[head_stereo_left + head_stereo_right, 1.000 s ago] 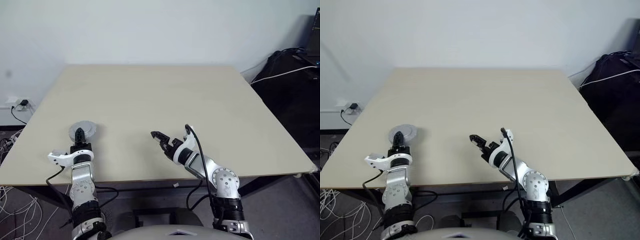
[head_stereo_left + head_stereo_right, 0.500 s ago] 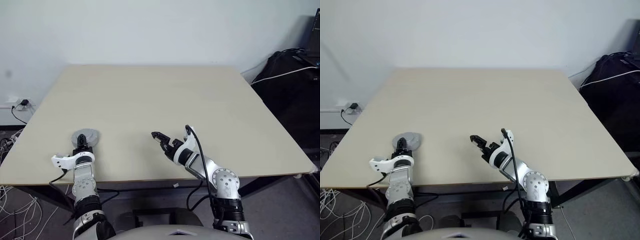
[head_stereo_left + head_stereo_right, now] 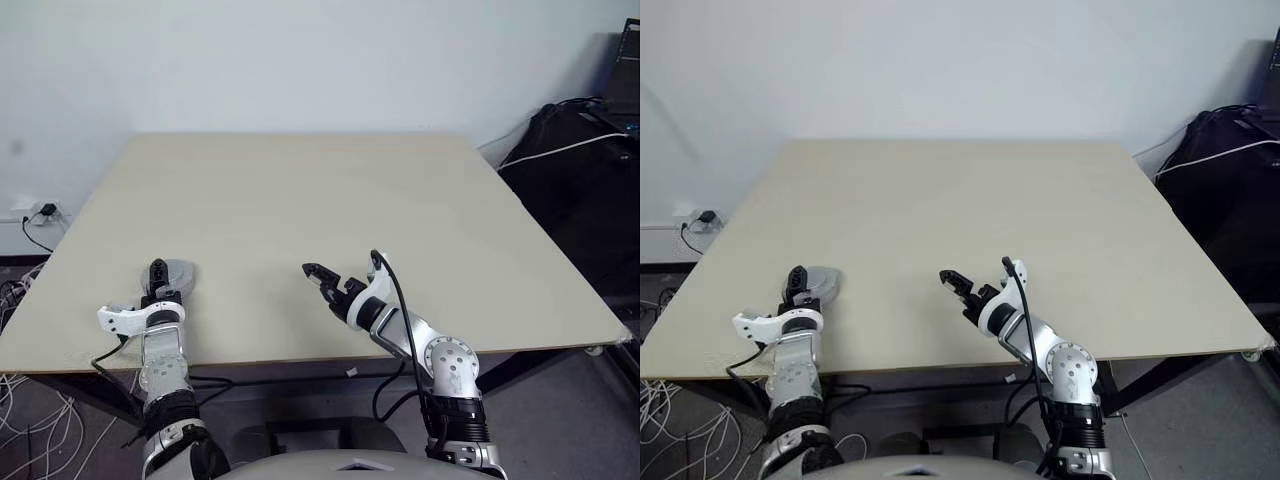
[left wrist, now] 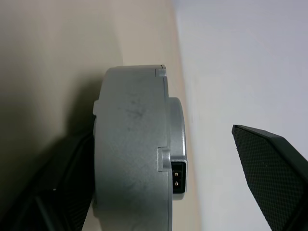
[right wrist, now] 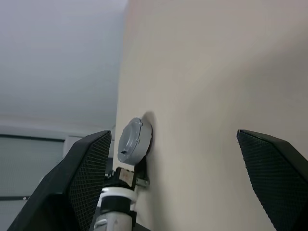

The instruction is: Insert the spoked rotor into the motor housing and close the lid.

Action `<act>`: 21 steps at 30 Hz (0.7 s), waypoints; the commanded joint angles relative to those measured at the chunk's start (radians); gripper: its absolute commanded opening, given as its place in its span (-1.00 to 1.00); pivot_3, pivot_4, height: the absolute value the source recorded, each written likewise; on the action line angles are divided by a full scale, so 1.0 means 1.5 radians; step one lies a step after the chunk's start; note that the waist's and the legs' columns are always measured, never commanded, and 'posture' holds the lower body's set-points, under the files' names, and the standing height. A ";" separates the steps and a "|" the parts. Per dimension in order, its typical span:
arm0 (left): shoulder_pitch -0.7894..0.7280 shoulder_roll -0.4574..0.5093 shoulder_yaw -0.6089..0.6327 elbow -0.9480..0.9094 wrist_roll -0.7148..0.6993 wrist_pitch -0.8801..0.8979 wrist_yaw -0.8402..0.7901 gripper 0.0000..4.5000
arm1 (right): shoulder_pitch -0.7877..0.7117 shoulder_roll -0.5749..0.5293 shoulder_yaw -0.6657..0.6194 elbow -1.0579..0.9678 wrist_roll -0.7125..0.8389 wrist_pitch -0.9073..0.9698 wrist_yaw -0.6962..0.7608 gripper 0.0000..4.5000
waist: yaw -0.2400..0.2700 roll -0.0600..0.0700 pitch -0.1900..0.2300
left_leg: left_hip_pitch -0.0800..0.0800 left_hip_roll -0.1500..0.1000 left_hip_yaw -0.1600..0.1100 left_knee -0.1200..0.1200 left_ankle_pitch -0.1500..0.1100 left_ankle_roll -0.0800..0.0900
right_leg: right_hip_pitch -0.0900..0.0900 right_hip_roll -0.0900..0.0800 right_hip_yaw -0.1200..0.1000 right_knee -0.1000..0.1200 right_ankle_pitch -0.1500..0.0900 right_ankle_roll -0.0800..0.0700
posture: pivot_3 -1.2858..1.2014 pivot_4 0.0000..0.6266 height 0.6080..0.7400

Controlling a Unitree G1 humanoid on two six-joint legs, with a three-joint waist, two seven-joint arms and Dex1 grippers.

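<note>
Grey round motor assembly (image 3: pixel 175 273) lies flat on the table (image 3: pixel 320 210) at the near left corner, lid side up, directly ahead of the left gripper (image 3: pixel 157 275). That gripper's jaws stand wide, one finger (image 4: pixel 276 178) clear of the disc's face, the other low against the table side; nothing held. Right gripper (image 3: pixel 318 278) hovers open and empty mid-table, well apart to the right: left arm is nearer.
</note>
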 commanded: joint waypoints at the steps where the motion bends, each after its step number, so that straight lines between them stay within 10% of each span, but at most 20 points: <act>1: 0.039 -0.034 -0.015 -0.053 0.016 0.010 0.032 0.99 | -0.007 0.023 -0.004 -0.019 0.007 -0.005 0.002 1.00 | -0.001 0.000 0.000 | 0.000 0.000 0.000 0.000 0.000 0.000 | 0.000 0.000 0.000 0.000 0.000 0.000 | 0.03 -1.00 1.00; 21: 0.317 -0.053 -0.242 -0.347 -0.049 0.185 0.004 0.99 | -0.007 0.028 -0.006 -0.007 0.013 -0.002 0.003 1.00 | -0.010 0.001 0.000 | 0.000 0.001 0.001 -0.001 -0.001 0.001 | -0.001 -0.001 0.001 0.000 -0.001 -0.002 | 0.03 -1.00 1.00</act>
